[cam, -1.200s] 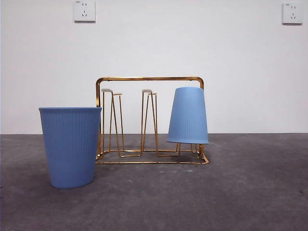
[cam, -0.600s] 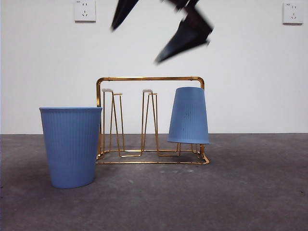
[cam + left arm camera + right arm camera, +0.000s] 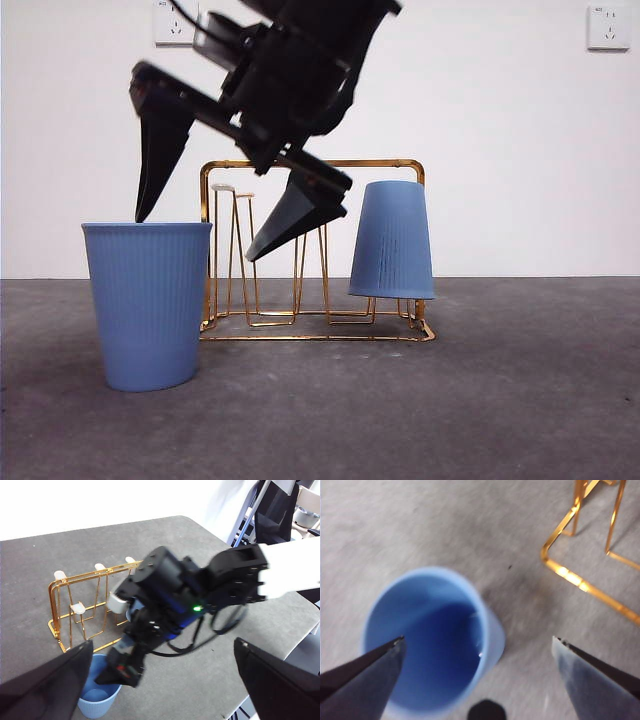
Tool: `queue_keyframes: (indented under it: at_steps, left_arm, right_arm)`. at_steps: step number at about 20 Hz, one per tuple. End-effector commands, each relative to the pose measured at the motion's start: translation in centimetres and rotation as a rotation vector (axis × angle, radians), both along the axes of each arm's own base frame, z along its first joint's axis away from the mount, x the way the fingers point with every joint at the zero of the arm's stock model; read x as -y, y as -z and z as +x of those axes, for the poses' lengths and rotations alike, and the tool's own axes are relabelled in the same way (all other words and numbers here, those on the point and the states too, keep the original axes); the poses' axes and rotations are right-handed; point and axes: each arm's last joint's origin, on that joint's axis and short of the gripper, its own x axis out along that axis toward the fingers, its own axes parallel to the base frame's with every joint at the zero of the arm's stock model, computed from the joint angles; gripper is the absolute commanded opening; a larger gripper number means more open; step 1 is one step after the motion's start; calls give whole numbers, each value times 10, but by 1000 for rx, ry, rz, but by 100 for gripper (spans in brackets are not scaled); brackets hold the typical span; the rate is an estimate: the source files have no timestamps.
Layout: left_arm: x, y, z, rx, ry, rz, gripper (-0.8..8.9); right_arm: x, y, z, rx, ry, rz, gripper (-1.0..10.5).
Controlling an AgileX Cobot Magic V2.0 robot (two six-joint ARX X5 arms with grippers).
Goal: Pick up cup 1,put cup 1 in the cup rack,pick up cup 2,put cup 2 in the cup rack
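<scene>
We are hovering right claw (image 3: 195,235), jaws spread wide, above upright blue cup (image 3: 148,305) beside gold rack (image 3: 310,165); second cup (image 3: 392,240) sitting upturned on rack. Left claw (image 3: 160,680) waiting, spread.

Front view: low, near table (image 3: 500,400) height, facing level toward the wall (image 3: 500,120), close to the cup rack (image 3: 310,165); left wrist view: high, looking down across the table from farther off. Right wrist view: close, looking steeply down into the upright blue cup (image 3: 427,640); all three views share this cup and the rack.
</scene>
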Motion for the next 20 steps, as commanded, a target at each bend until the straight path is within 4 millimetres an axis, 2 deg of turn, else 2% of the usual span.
queue_keyframes:
  at_steps: [1,4,7,11,15,17,19,20]
  left_arm:
    - [0,2,0,-1,1,2,470]
    - [0,2,0,2,3,7,470]
    - [0,2,0,3,3,7,470]
    - [0,2,0,3,3,7,470]
    - [0,1,0,3,2,1,470]
    - [1,-1,0,5,10,-24,470]
    - [3,-4,1,17,28,-68,470]
    - [4,-8,1,34,31,-100,470]
  right_arm:
    - [-10,4,7,4,23,-14,412]
    - [-17,11,14,-14,28,-49,393]
    - [-19,24,15,-51,29,-96,293]
    - [-19,27,15,-59,8,-104,-8]
    - [-19,27,14,-66,-19,-111,-12]
    - [-15,18,10,-62,-44,-113,-12]
    - [-7,-4,3,-33,-68,-111,-12]
    - [0,-21,-3,1,-75,-102,-12]
